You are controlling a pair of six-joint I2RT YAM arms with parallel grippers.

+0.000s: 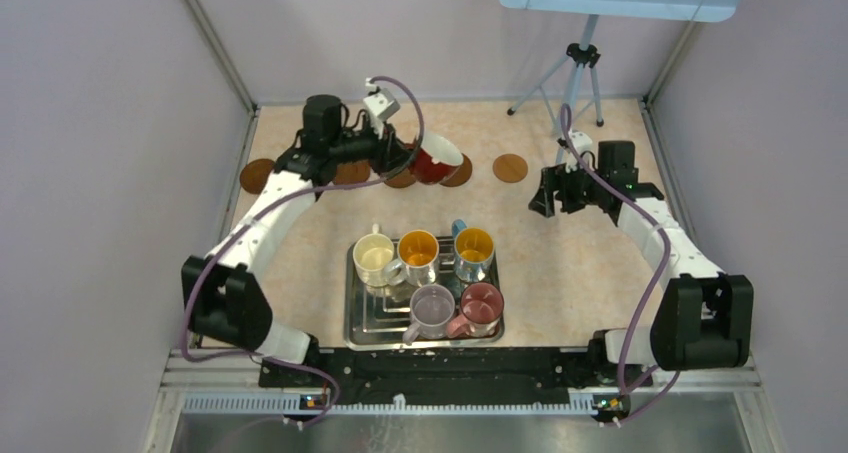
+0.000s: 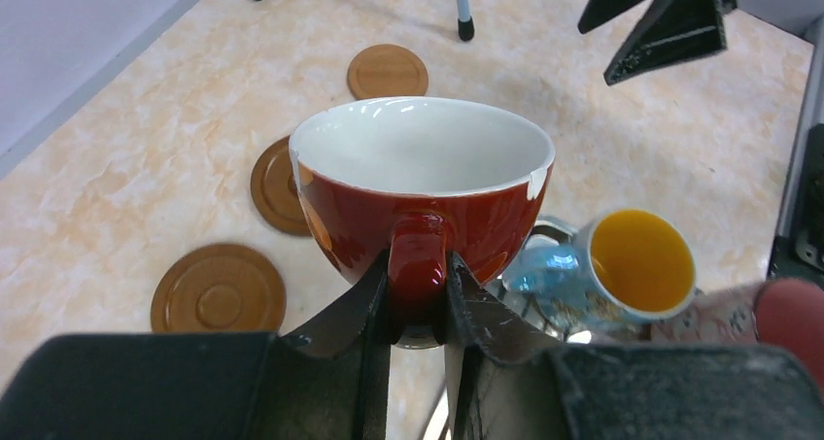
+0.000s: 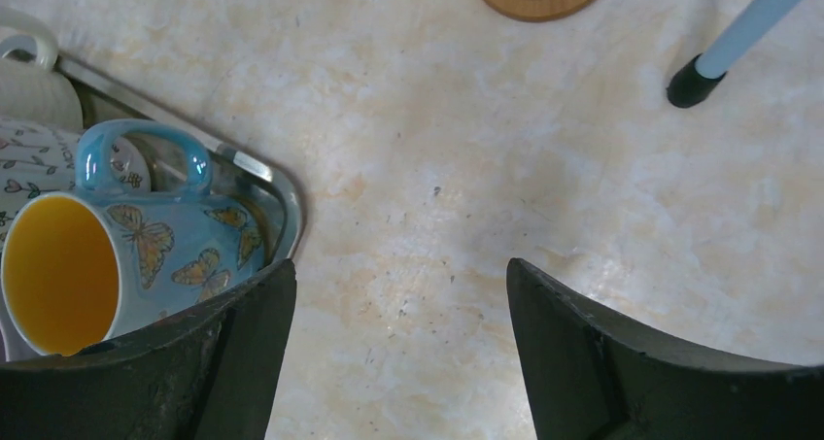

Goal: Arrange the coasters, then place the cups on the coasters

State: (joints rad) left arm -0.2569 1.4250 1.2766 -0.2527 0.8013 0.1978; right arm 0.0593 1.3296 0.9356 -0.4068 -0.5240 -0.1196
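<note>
- Top external view: the left gripper reaches to the far side of the table, clamped on the handle of the red cup. The cup is tipped, its white inside facing right.
- The cup sits over a row of brown coasters along the far side. One coaster is partly hidden behind it, and whether the cup's base touches that disc cannot be told.
- The tan coaster lies at the right end of the row, uncovered and apart from the cup.
- Left wrist view – the two fingers pinch the red handle between them, with the bowl of the cup just beyond.
- The right gripper hovers right of the tan coaster. Its jaws are spread wide with nothing between them but bare tabletop.
- The silver tray near the arm bases holds the other five cups:
  - the cream cup, orange-lined cup and blue-handled cup in the far row;
  - the lilac cup and pink cup in the near row.
- Right wrist view – the blue-handled cup carries butterflies and stands in the tray's corner, just beside the right gripper's left finger.
</note>
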